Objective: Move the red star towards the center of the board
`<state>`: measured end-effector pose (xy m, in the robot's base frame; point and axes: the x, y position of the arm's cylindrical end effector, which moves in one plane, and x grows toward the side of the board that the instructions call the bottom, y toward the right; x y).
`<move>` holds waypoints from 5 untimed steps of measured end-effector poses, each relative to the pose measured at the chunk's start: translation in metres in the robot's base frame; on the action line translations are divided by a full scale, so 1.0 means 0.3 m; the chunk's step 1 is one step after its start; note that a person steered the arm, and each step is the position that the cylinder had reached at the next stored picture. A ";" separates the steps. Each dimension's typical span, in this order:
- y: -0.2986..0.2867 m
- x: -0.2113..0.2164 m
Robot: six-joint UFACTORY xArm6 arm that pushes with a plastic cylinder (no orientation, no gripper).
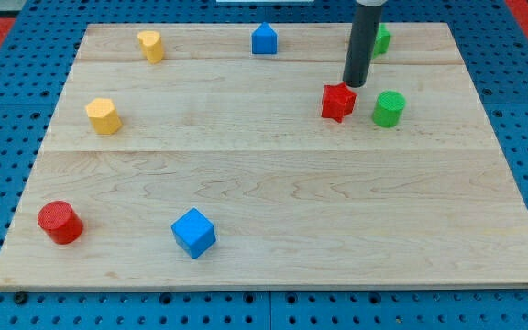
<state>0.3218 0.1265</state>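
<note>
My tip (355,85), the bottom end of my straight dark rod, sits just above the small red star block (338,101) and looks like it touches its top edge. My tool is only this rod, with nothing that can open, close or hold. The red star is on the light wooden tabletop (273,183), in the upper right part. A green round block (389,108) is just to its right.
</note>
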 end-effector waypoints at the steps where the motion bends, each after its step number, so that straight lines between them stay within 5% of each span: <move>1: -0.059 0.006; 5: 0.017 0.035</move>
<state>0.3322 0.1316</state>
